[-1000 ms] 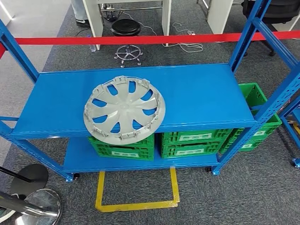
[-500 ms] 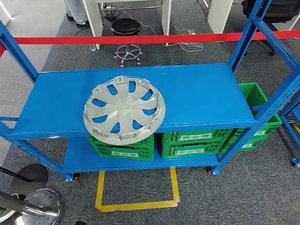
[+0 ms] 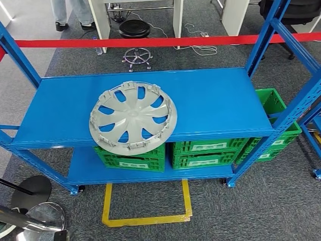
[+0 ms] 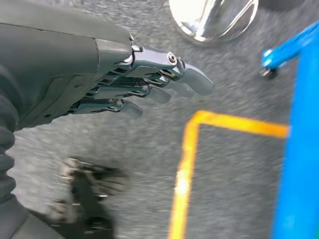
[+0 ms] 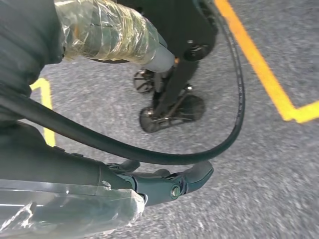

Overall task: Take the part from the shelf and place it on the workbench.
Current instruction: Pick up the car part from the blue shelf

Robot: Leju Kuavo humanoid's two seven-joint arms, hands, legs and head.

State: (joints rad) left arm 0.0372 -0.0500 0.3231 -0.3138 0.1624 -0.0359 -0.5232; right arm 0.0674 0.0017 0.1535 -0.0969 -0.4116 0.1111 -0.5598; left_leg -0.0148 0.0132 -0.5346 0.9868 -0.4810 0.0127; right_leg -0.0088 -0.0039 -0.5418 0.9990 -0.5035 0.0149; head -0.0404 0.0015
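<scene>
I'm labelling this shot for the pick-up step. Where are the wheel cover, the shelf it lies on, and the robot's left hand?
wheel cover (image 3: 133, 117), head view, on its centre hub.
shelf (image 3: 212, 100), head view, on the bare blue top board.
left hand (image 4: 150, 82), left wrist view, on the middle of the outstretched fingers.

The wheel cover (image 3: 133, 117) lies on the shelf (image 3: 212, 103), left of its middle, overhanging the near edge. 2 stacks of crates (image 3: 206, 153) stand below; another crate (image 3: 273, 106) stands right.

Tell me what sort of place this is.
Probably a workshop or robot test area: a blue metal shelf rack holding a grey wheel cover, green crates beneath, yellow floor marking and a red barrier tape.
</scene>
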